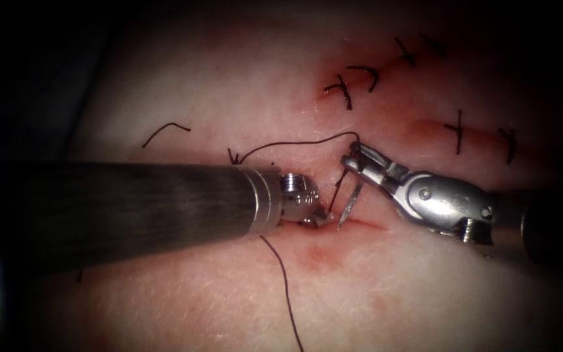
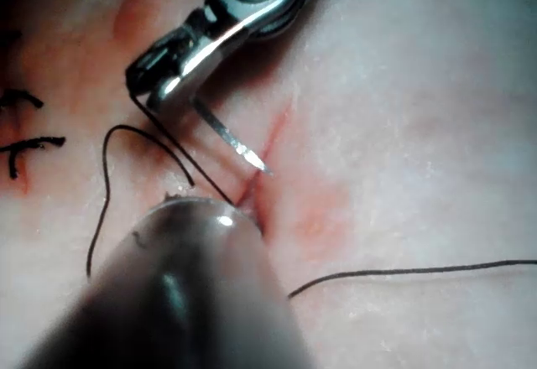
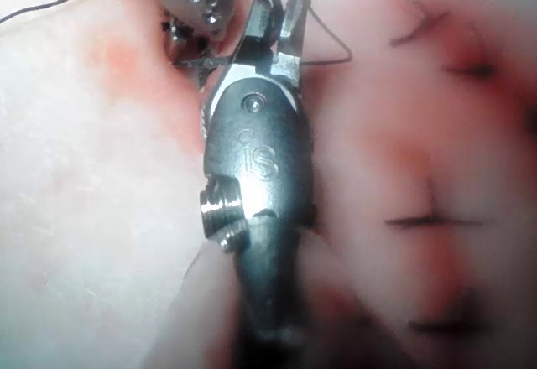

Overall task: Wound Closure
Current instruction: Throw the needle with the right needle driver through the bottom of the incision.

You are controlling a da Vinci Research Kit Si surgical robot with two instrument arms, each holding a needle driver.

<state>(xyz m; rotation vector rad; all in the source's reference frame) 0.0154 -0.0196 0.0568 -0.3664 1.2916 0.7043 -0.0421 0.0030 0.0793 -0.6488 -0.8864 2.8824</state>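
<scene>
A: What does the right claw [image 1: 354,156] hold?

B: The needle [image 1: 351,202], near its thread end. Its jaws are clamped on it, and the needle hangs down from them with its point at the cut [image 1: 360,223] in the tissue [image 1: 425,293]. In the left wrist view the tip [image 2: 262,168] lies at the cut's edge; I cannot tell whether it has entered.

A: And the left claw [image 1: 317,218]?

B: It sits at the cut, just left of the needle, pressed to the tissue. Whether its jaws are wide or narrow I cannot tell; the wrist hides them.

A: Where does the thread [image 1: 288,145] run?

B: From the right claw it arcs leftward over the tissue above the left tool's shaft [image 1: 131,205]. Another stretch trails downward below that shaft [image 1: 286,287].

A: Any writing to read?

B: On the right tool's body in its own wrist view there is a stamped mark [image 3: 262,161], something like "iS"; I cannot read it surely.

A: What else is on the tissue?

B: Finished stitches [image 1: 343,88] up to the right, along two other reddened cuts, a loose cut end of thread [image 1: 164,132] to the left, and red fluid [image 1: 317,255] staining the tissue below the cut.
</scene>
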